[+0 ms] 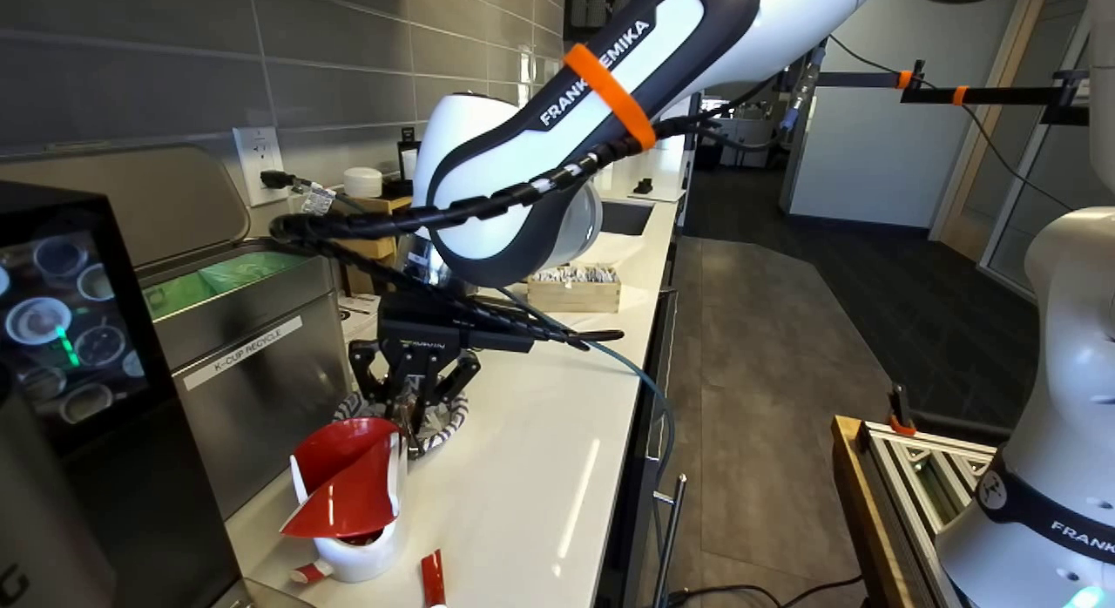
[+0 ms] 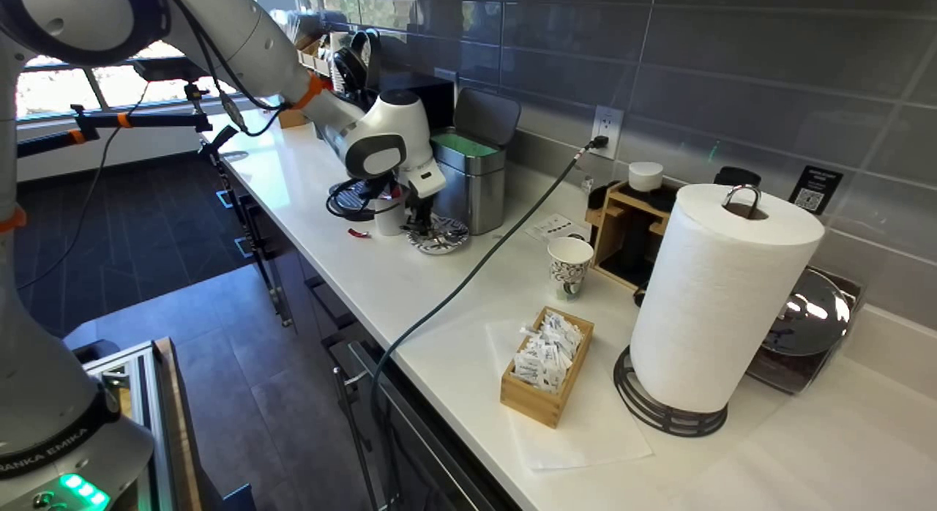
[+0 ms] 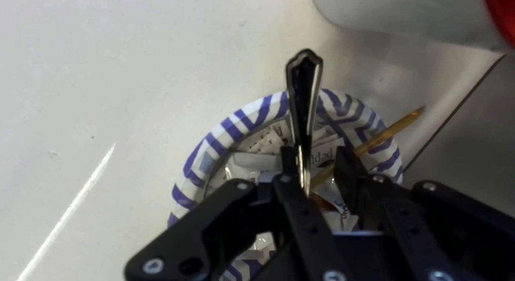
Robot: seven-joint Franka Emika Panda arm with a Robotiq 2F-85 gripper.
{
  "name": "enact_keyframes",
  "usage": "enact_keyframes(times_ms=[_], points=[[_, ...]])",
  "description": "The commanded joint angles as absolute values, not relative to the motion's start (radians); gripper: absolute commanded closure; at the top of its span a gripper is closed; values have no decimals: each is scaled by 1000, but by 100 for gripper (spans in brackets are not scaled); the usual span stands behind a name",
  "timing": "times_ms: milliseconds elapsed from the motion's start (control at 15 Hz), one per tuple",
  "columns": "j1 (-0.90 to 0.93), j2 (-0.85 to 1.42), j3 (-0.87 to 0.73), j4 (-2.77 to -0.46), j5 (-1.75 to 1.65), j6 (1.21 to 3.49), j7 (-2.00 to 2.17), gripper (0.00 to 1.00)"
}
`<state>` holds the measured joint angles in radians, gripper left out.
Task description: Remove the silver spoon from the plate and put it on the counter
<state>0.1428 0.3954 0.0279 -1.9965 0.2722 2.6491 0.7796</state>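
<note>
Leftmost in the wrist view spreads the tabletop (image 3: 80, 91); next comes the plate (image 3: 231, 130), the silver spoon (image 3: 303, 94) jutting past its rim; the end effector (image 3: 317, 163) stands parted on either side of the handle; rightward, a golden stick (image 3: 388, 131).

white arm (image 1: 514, 168), black trim, rounded joints. white franka emika lettering (image 1: 562, 104), partly under an orange band (image 1: 610, 97). thick black cable (image 1: 453, 212), pale rings. hand (image 3: 316, 156) black, angular links, silvery screws (image 3: 153, 266). base (image 2: 113, 451) pale, dark lettered collar (image 2: 73, 435), green lights (image 2: 86, 490).
</note>
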Motion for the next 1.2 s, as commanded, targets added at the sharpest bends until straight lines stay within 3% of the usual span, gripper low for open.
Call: enact_keyframes(times_ms=[0,200,1133], points=[[150,418,15,-1974,269,2635,805,93],[150,415,12,-1975,267,2635,807,100],[62,208,114,-2128,512,2638,542,97]])
